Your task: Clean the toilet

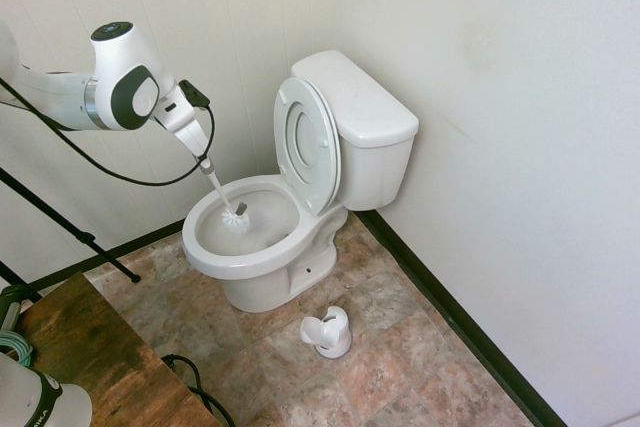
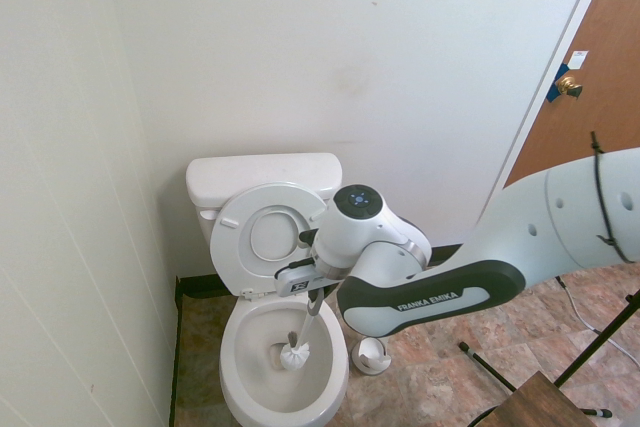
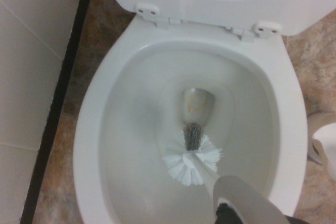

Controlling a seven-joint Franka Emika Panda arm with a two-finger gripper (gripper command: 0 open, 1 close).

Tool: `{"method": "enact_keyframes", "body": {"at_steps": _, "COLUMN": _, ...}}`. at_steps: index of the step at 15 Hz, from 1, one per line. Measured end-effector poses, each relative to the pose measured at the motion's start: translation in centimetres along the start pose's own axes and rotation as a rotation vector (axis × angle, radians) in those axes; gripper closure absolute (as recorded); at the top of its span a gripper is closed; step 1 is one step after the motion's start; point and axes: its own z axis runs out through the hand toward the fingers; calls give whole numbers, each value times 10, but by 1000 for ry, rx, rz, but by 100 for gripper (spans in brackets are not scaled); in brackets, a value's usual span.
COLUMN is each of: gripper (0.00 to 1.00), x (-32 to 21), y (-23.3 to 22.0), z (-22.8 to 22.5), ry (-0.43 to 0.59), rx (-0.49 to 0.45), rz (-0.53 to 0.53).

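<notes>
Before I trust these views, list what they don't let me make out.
- Tool's grip on the brush handle: too small in first exterior view.
- Bowl's front edge: cut off by the wrist view's bottom.
- Brush holder's inside bottom: hidden by its walls, both exterior views.

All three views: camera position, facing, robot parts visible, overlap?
First exterior: high, bowl's open side, facing the toilet and wall corner; arm enters left.
Second exterior: high, in front, facing the tank; arm enters right.
Wrist: above the bowl, looking down; brush handle visible.
Shared: toilet brush head, raised lid.
</notes>
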Motion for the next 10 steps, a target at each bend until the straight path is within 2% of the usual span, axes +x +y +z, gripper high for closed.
{"method": "enact_keyframes", "body": {"at_steps": 4, "gripper": 100, "x": 10, "y": -41, "z": 44, "ry": 50, "rx": -10, "rz": 51}}
{"method": "enact_keyframes", "body": {"at_steps": 10, "gripper": 100, "x": 11, "y": -82, "z": 110, "ry": 90, "rx": -65, "rz": 69}}
